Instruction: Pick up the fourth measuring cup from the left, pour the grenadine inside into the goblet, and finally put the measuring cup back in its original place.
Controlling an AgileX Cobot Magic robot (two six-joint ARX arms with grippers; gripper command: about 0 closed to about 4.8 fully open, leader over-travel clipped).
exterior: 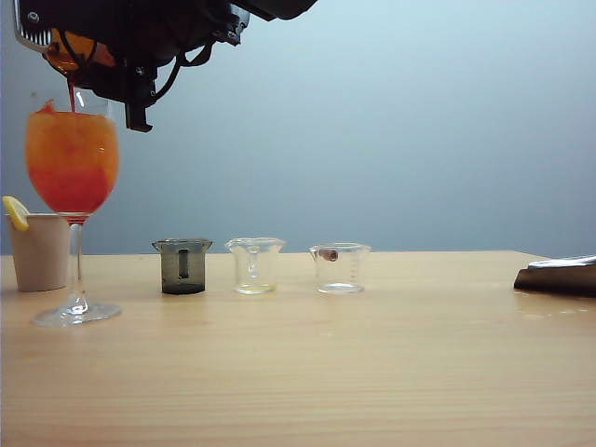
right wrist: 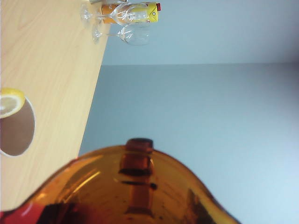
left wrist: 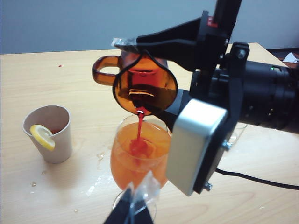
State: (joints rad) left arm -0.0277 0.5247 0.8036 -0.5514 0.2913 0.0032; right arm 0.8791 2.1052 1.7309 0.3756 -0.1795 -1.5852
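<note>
Your right gripper [left wrist: 140,44] clamps the tipped amber translucent measuring cup [left wrist: 145,84] so red grenadine [left wrist: 139,128] streams into the tall clear stemmed goblet [exterior: 73,168]; your left gripper [left wrist: 131,210] looks nearly together, held well above the table.

No readable text anywhere.
The yellow carton [right wrist: 140,12] standing far back and the clear cup [exterior: 340,268] perhaps carry markings, too small to read.

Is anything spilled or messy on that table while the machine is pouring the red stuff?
A little. Small drips and wet smears dot the table between the paper cup and the goblet. The pour itself looks tidy: the right gripper tips the amber measuring cup and the grenadine falls straight into the glass.
</note>
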